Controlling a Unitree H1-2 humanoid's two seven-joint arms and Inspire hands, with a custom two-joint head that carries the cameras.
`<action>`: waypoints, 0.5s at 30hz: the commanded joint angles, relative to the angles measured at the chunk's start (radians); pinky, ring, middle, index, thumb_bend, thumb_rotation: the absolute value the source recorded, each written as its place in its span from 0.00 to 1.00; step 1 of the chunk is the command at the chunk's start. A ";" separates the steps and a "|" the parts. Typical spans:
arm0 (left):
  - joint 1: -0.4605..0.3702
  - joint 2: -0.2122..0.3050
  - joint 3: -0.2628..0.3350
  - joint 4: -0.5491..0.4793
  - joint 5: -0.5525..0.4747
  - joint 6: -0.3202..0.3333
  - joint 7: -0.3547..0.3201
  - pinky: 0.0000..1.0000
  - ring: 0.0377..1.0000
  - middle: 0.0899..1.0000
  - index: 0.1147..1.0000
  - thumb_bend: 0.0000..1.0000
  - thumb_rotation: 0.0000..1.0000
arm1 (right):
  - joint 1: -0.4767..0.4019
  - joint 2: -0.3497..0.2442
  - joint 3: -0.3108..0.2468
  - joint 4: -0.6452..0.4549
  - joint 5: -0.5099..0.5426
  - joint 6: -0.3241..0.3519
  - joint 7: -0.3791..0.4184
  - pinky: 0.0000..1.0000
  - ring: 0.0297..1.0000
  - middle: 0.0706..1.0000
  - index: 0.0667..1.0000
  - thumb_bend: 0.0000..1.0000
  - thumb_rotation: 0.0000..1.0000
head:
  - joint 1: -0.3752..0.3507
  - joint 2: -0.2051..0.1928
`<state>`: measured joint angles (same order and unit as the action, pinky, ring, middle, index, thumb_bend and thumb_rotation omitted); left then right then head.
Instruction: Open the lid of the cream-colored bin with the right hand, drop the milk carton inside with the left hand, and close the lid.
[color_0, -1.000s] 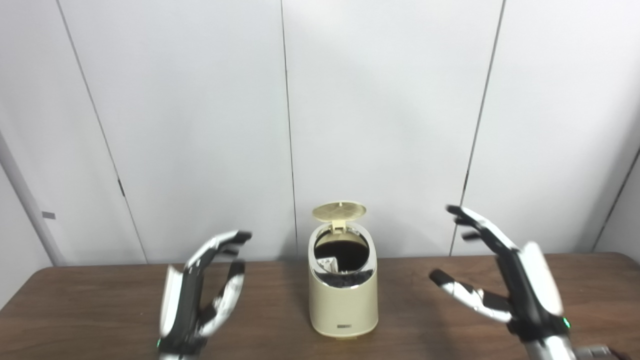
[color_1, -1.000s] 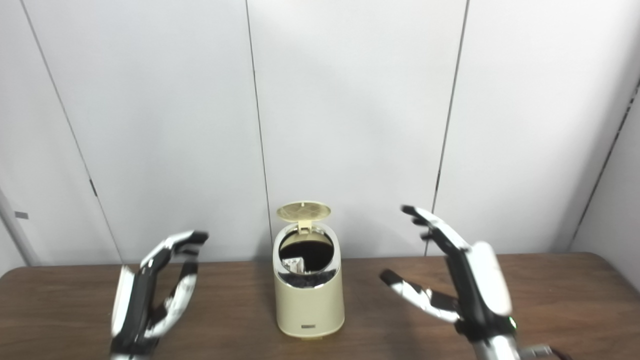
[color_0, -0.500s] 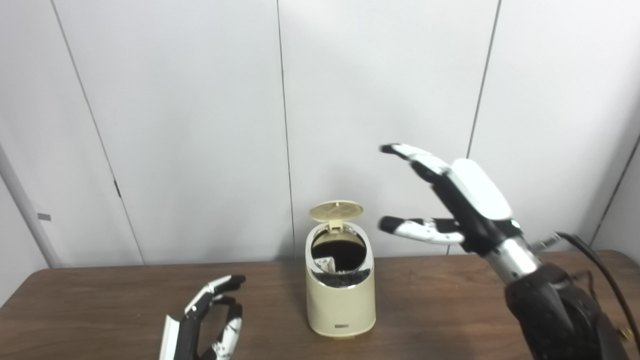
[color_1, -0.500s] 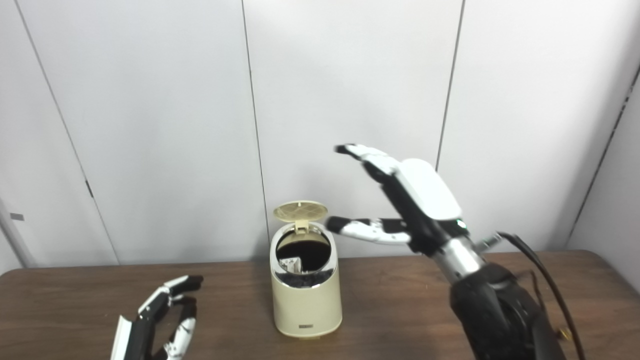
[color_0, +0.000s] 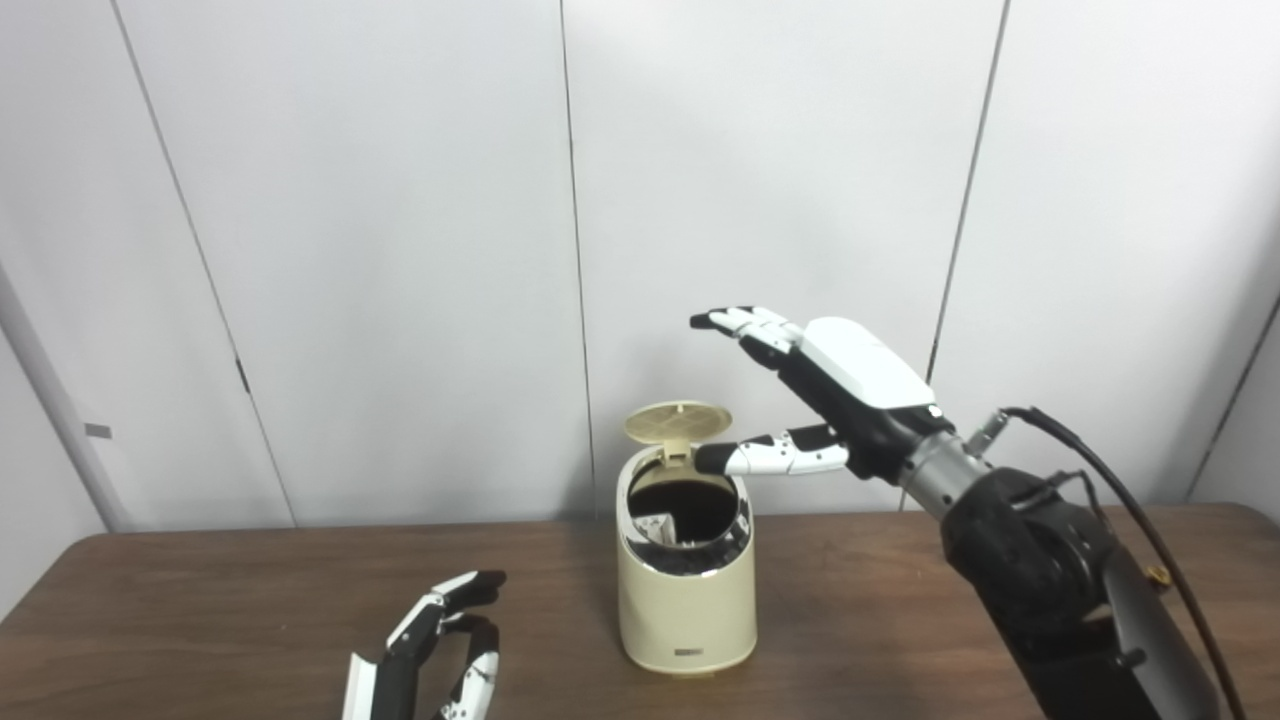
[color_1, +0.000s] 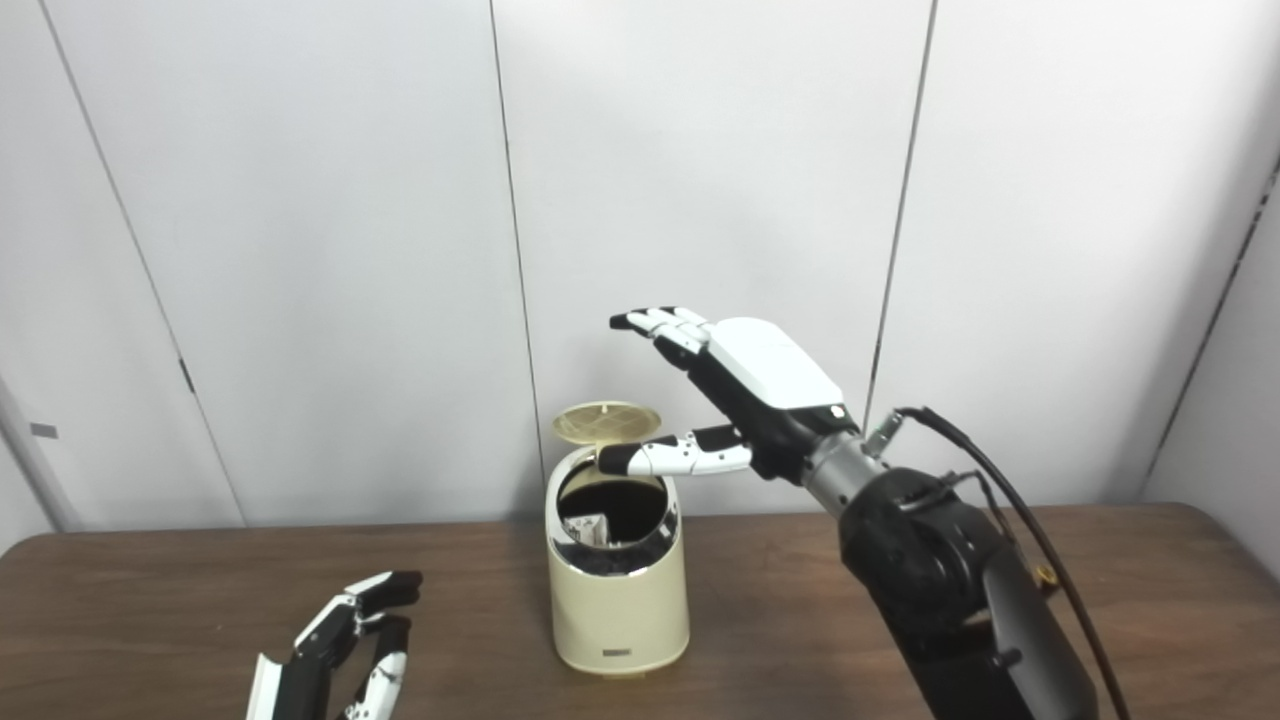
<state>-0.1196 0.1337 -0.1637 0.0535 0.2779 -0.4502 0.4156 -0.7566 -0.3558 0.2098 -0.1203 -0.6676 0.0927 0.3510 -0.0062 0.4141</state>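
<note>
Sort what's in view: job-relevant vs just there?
Job-relevant:
- bin, cream, upright on the table
- lid, hinged up, open
- carton, partly visible inside the bin
- right hand, open, raised above the lid
- left hand, open, low near the table, holding nothing

Just there:
- table
- wall panels

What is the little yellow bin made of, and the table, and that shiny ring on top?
The bin looks like smooth cream plastic with a soft, even sheen. Its ring mirrors light, so probably chromed plastic or metal; I cannot tell which. The table shows dark brown grain: wood or a wood-look laminate.
</note>
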 joint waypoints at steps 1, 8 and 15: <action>0.020 -0.014 0.007 -0.014 -0.012 -0.019 -0.013 0.64 0.71 0.72 0.70 0.19 0.51 | -0.065 0.006 0.002 -0.012 -0.001 -0.001 -0.005 0.84 0.95 0.93 0.91 0.66 0.86 | 0.003 0.006; 0.032 -0.026 0.031 -0.003 -0.018 -0.020 -0.035 0.64 0.71 0.72 0.71 0.20 0.50 | -0.074 0.036 0.030 0.022 -0.004 0.039 0.014 0.79 0.92 0.88 0.85 0.67 0.80 | 0.002 0.013; 0.038 -0.043 0.062 -0.011 -0.009 -0.018 -0.057 0.64 0.71 0.72 0.71 0.20 0.52 | -0.052 0.045 0.038 0.020 -0.013 0.054 0.012 0.76 0.87 0.87 0.81 0.72 0.79 | 0.002 0.027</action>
<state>-0.1021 0.0990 -0.1021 0.0444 0.2619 -0.4502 0.3632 -0.7713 -0.3070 0.2563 -0.0819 -0.6804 0.1526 0.3790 -0.0031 0.4402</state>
